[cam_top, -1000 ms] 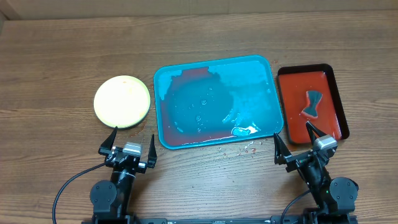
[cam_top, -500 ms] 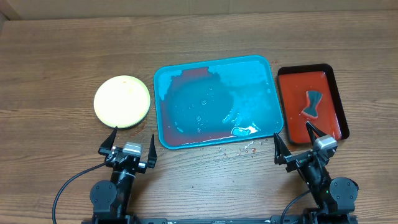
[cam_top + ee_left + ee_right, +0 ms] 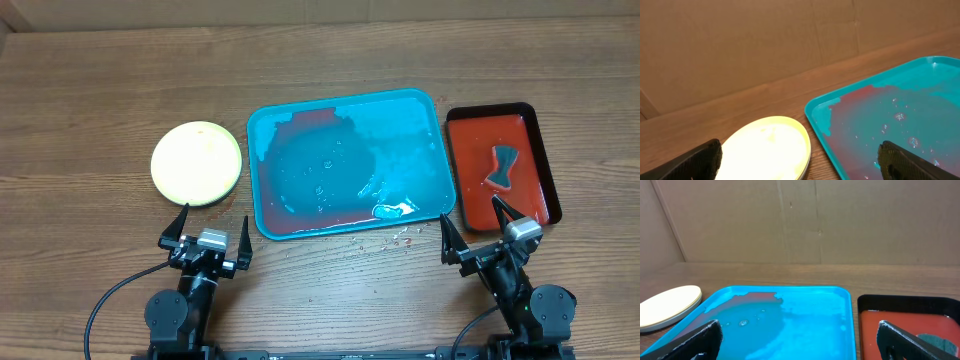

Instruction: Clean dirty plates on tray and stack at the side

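Observation:
A stack of pale yellow-green plates (image 3: 197,162) sits on the table left of the turquoise tray (image 3: 425,108); the stack also shows in the left wrist view (image 3: 765,152) and the right wrist view (image 3: 669,306). The tray holds no plates, only reddish water and a small whitish scrap (image 3: 393,210). The tray shows in the left wrist view (image 3: 816,106) and the right wrist view (image 3: 845,297). My left gripper (image 3: 208,228) is open and empty near the front edge, below the plates. My right gripper (image 3: 470,225) is open and empty, in front of the gap between the two trays.
A smaller red dark-rimmed tray (image 3: 535,130) stands right of the turquoise tray, with red liquid and a dark sponge-like piece (image 3: 503,165) in it. Drops lie on the table (image 3: 400,240) in front of the turquoise tray. A cardboard wall (image 3: 800,220) stands behind the table.

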